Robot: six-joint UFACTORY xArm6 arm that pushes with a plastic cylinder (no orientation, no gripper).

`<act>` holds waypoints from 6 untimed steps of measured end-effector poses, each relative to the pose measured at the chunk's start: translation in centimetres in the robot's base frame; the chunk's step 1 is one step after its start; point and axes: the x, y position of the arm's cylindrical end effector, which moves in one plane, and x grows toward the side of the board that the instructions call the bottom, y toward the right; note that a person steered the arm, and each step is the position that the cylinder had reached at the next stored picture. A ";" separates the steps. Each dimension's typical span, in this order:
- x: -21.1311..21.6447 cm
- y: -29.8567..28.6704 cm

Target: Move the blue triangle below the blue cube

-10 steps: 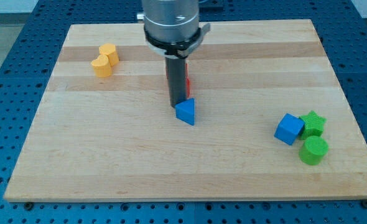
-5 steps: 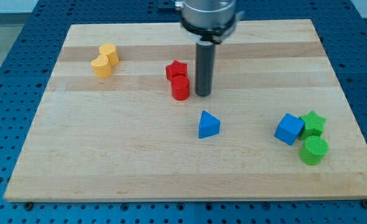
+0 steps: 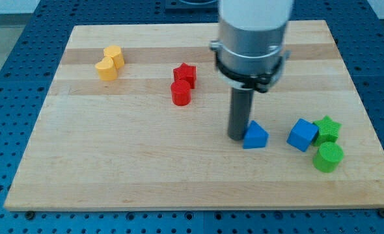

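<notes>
The blue triangle (image 3: 256,136) lies on the wooden board (image 3: 114,162), right of centre. My tip (image 3: 237,135) stands against the triangle's left side, touching it. The blue cube (image 3: 302,134) sits a short way to the triangle's right, with a gap between them. The triangle is level with the cube, to its left.
A green star (image 3: 327,129) and a green cylinder (image 3: 328,156) sit against the cube's right side. A red star (image 3: 185,75) and a red cylinder (image 3: 180,93) stand at upper centre. Two yellow blocks (image 3: 109,63) are at the upper left.
The blue triangle has slid to the right and slightly down, from the board's centre to close beside the blue cube. My tip has moved right and down, to its left side. The red cylinder has shifted slightly left.
</notes>
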 end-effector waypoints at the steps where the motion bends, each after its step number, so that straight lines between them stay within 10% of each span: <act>1: 0.0 3.8; 6: -3.5 2.7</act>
